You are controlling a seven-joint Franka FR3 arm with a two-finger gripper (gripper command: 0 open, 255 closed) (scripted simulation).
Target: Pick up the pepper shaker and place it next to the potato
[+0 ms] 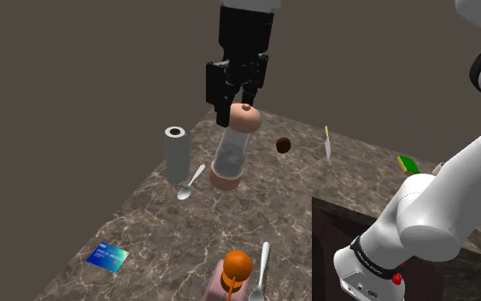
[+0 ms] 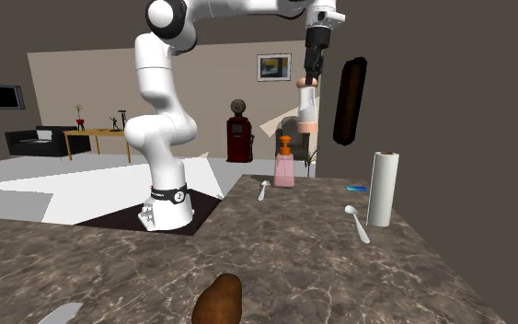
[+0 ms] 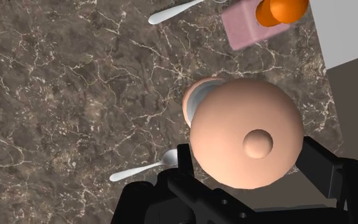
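Observation:
The pepper shaker (image 1: 232,147) is a tall clear cylinder with a peach cap and base. It hangs in the air well above the dark marble counter (image 1: 157,227). My black gripper (image 1: 239,96) is shut on its cap from above. From the second exterior view the shaker (image 2: 307,107) hangs high under the gripper (image 2: 309,79). In the wrist view the round cap (image 3: 246,130) sits clasped between the fingers (image 3: 317,167). The brown potato (image 1: 284,144) lies on the counter beyond the shaker, toward the shoulder view's right, and appears as the potato (image 2: 218,302) near the second exterior view's lower edge.
A white paper roll (image 1: 176,154) stands to the shoulder view's left of the shaker, with a spoon (image 1: 191,182) beside it. A pink dispenser with an orange top (image 1: 234,274) and a second spoon (image 1: 261,272) are near the front. Blue card (image 1: 108,256), knife (image 1: 327,144), green item (image 1: 409,164).

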